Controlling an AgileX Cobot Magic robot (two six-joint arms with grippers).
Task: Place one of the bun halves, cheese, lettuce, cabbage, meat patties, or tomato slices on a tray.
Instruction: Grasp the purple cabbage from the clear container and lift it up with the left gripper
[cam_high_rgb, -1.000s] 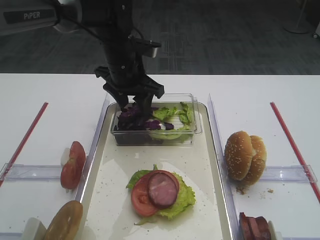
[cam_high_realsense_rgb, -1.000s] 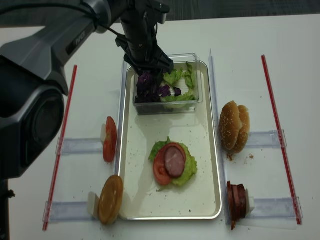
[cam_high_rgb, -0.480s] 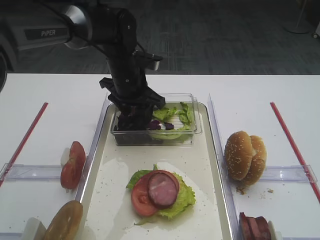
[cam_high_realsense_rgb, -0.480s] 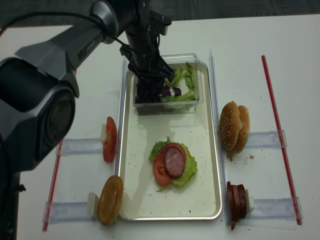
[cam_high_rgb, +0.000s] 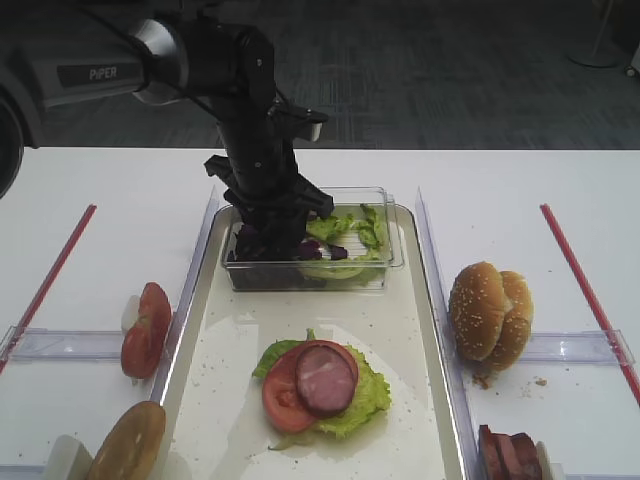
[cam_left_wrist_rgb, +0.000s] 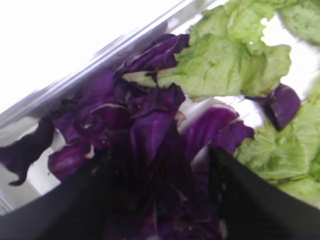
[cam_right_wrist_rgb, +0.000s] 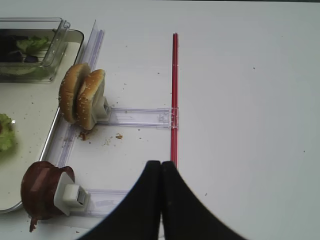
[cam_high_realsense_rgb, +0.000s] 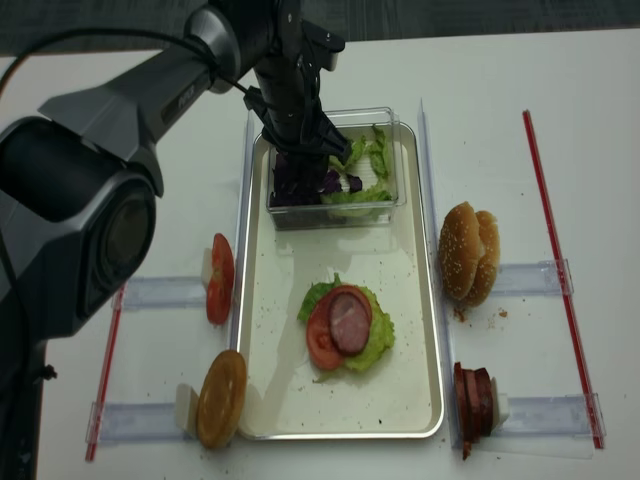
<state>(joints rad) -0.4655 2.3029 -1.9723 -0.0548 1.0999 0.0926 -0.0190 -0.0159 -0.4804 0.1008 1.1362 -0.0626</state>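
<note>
My left gripper (cam_high_rgb: 268, 235) is down inside the clear box (cam_high_rgb: 392, 262) at the far end of the tray (cam_high_rgb: 410, 330). Its open jaws straddle the purple cabbage (cam_left_wrist_rgb: 150, 120), which fills the gap between the fingers (cam_left_wrist_rgb: 85, 190). Lettuce (cam_left_wrist_rgb: 225, 65) lies beside it in the box. On the tray sits a stack of lettuce (cam_high_rgb: 368, 395), a tomato slice (cam_high_rgb: 280, 395) and a meat patty (cam_high_rgb: 325, 378). My right gripper (cam_right_wrist_rgb: 161, 164) is shut and empty over bare table, right of the bun halves (cam_right_wrist_rgb: 82, 97). Cheese is out of view.
Clear holders flank the tray: tomato slices (cam_high_rgb: 145, 328) and a bun half (cam_high_rgb: 130, 440) on the left, sesame bun halves (cam_high_rgb: 490, 310) and meat patties (cam_high_rgb: 508, 455) on the right. Red strips (cam_high_rgb: 585, 290) (cam_high_rgb: 50, 275) run along both outer sides.
My left gripper has sunk from just above the box into the cabbage, and its jaws have narrowed a little. Everything else is where it was.
</note>
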